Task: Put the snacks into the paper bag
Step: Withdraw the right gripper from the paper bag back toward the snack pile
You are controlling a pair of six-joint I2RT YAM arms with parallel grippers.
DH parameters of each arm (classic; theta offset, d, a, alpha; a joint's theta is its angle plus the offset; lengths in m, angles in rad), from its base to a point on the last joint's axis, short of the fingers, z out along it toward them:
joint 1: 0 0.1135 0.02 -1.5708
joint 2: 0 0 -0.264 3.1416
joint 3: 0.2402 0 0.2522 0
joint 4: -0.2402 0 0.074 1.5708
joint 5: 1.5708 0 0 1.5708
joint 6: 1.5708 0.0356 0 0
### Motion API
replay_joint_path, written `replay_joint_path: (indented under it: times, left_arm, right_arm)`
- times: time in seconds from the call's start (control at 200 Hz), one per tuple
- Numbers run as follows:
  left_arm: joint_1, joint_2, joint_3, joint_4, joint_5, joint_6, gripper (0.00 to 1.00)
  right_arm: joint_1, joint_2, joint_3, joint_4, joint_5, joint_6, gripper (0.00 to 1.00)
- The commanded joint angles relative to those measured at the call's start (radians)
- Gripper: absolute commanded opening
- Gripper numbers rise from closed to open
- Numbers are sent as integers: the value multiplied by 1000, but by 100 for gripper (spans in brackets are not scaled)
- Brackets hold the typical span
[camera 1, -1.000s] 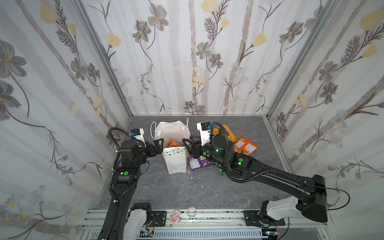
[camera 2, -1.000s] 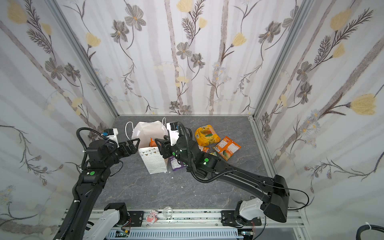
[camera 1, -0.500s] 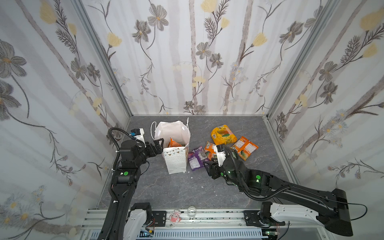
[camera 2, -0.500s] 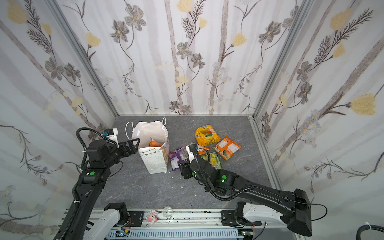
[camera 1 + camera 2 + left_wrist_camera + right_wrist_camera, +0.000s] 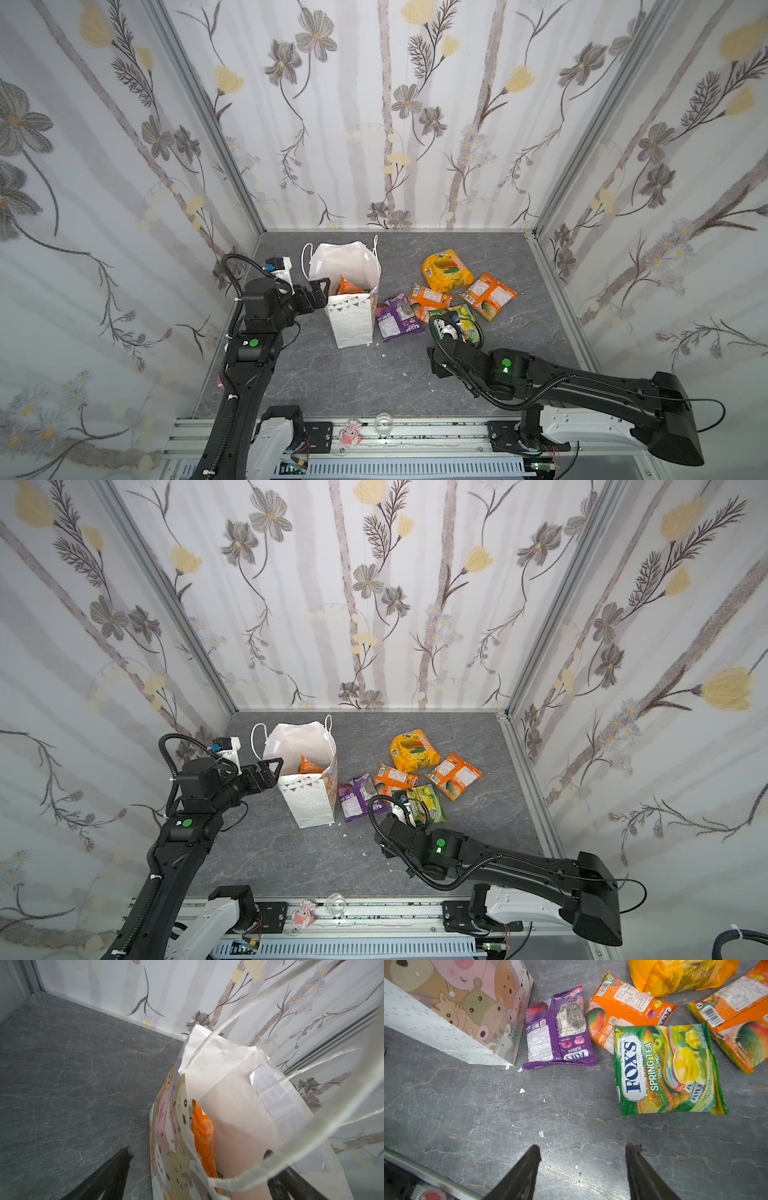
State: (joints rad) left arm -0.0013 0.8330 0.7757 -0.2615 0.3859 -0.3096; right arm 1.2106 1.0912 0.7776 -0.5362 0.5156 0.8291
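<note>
Five light, crinkly, slippery packets (image 5: 488,296) lie right of paper bag (image 5: 351,320); pinch green FOX'S packet (image 5: 668,1068) by near sealed edge; right gripper (image 5: 584,1148) and left gripper (image 5: 318,293) both gape empty.

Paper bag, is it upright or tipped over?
Upright: in a top view the paper bag stands on its base, mouth facing up, with an orange snack inside.

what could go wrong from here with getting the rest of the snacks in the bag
1. The green FOX'S packet lies partly over a flat orange packet; the open right gripper could drag both along.
2. An upright orange packet pokes up near the rim of the paper bag; the next drop may catch on it and fall outside.
3. The purple packet lies close to the bag's base; reaching for it could nudge the bag over.
</note>
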Motion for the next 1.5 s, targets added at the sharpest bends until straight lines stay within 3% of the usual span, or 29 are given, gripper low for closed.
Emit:
replay_joint_path:
  times: [0.0,0.39,0.949,1.309,1.494]
  left_arm:
    - [-2,-10,14,-43,-21,39,100]
    - [-5,-55,-24,-61,-35,58,100]
    - [-5,0,42,-38,-98,41,100]
    - [-5,-8,30,-33,-162,36,100]
    - [-5,-41,-4,-13,-142,10,100]
  right_arm:
    - [-1,-15,-6,-30,114,14,68]
    - [-11,103,-40,33,135,9,75]
    - [-130,304,35,14,102,-85,76]
    - [-219,415,152,42,134,-212,77]
    - [-271,465,210,74,130,-289,77]
